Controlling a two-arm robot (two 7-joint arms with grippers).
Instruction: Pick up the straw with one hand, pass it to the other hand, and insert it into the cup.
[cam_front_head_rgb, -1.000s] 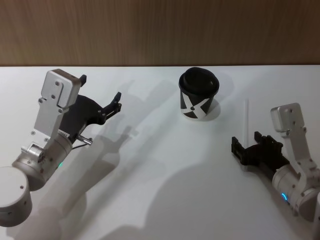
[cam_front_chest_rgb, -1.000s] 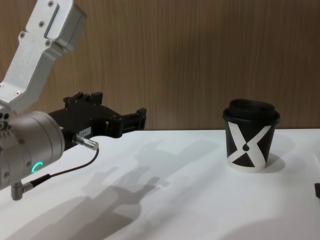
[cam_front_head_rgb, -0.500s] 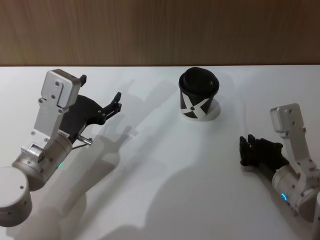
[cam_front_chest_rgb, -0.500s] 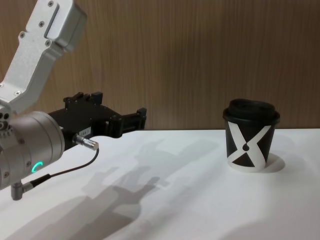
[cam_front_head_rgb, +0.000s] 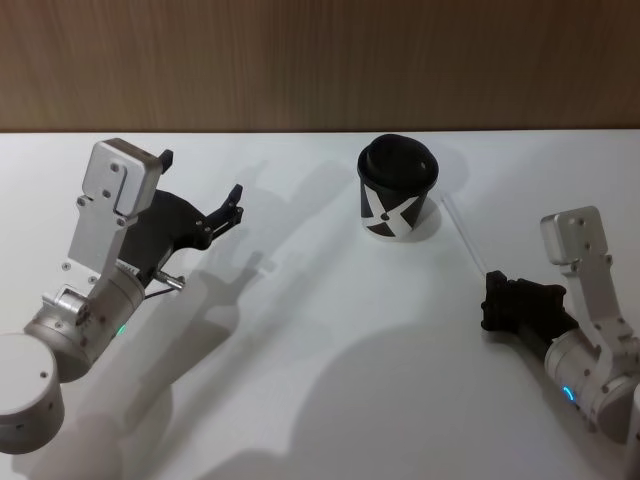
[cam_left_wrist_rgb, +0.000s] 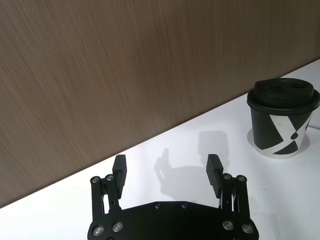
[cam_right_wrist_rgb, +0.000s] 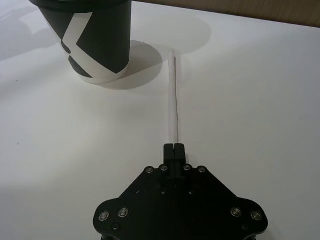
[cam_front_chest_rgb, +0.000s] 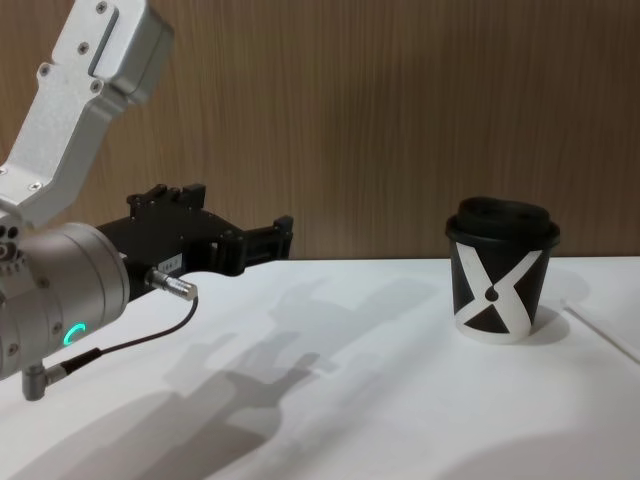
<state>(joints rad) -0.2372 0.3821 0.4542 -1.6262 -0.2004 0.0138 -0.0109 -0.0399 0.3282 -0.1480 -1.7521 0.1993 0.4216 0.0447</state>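
The straw is a thin white tube, and my right gripper is shut on its near end, right of the cup. In the right wrist view the straw runs straight out from the closed right gripper, its far end beside the base of the cup. The black cup with a white X and domed lid stands at the table's back centre. My left gripper hovers open at the left, well apart from the cup; the left wrist view shows this gripper with nothing between its fingers.
A white table carries everything, and a wooden wall runs along its far edge. The chest view shows the cup on the right, the straw low at the right edge, and the left gripper above the table.
My right gripper has closed on the straw's near end. The straw has swung from lying straight away from me to slanting toward the cup. The left arm has not moved.
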